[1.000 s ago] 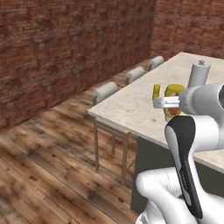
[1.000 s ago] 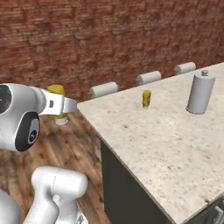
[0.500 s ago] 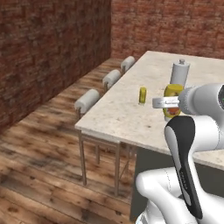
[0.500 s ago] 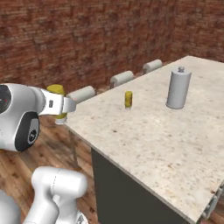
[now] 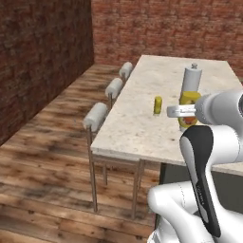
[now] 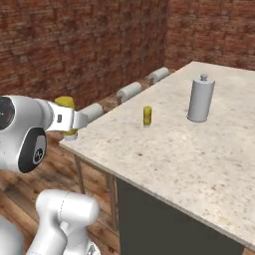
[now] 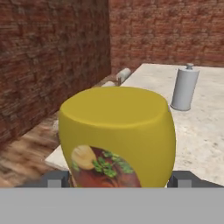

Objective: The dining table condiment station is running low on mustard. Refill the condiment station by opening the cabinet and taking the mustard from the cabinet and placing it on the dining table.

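Mustard (image 7: 118, 135), one bottle, is clamped between the two fingers (image 7: 56, 179), held up near the table's (image 5: 142, 118) edge. Three stools (image 5: 96, 115) are counted along the table's side. Two things are counted standing on the top, well apart: one grey canister (image 6: 200, 99) and one small yellow jar (image 6: 147, 115). From the hand view, the bottle's label of greens on red is seen close up; in the base views it is mostly hidden behind the arm.
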### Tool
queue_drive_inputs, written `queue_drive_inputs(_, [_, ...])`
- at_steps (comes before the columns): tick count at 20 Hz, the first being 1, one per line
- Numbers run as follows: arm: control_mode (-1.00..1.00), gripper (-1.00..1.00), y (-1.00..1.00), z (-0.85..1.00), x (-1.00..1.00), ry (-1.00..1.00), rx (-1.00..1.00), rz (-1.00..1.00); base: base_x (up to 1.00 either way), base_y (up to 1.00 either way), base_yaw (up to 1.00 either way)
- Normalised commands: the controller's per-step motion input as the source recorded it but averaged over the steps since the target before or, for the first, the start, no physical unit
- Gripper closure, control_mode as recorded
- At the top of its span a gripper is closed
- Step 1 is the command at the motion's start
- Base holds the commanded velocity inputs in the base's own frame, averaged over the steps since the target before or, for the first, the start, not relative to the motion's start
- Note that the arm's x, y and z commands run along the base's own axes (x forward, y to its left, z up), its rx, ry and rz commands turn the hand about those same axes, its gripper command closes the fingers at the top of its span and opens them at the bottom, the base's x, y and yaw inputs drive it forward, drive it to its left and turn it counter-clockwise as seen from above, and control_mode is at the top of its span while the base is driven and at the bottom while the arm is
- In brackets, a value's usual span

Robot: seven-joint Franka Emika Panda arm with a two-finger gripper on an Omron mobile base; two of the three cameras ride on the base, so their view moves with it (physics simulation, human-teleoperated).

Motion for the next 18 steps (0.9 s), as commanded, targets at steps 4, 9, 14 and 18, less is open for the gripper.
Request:
queue_drive_inputs(4, [1.00,1.00,0.00,0.00,0.00,0.00,0.00,0.00,0.00,0.95,-0.25])
queue_drive_inputs(9, [1.00,1.00,0.00,0.00,0.00,0.00,0.00,0.00,0.04,0.96,-0.27])
queue_drive_inputs(14, [1.00,1.00,0.00,0.00,0.00,0.00,0.00,0.00,0.17,0.80,-0.38])
queue_drive_inputs(18, [1.00,1.00,0.00,0.00,0.00,0.00,0.00,0.00,0.22,0.70,-0.48])
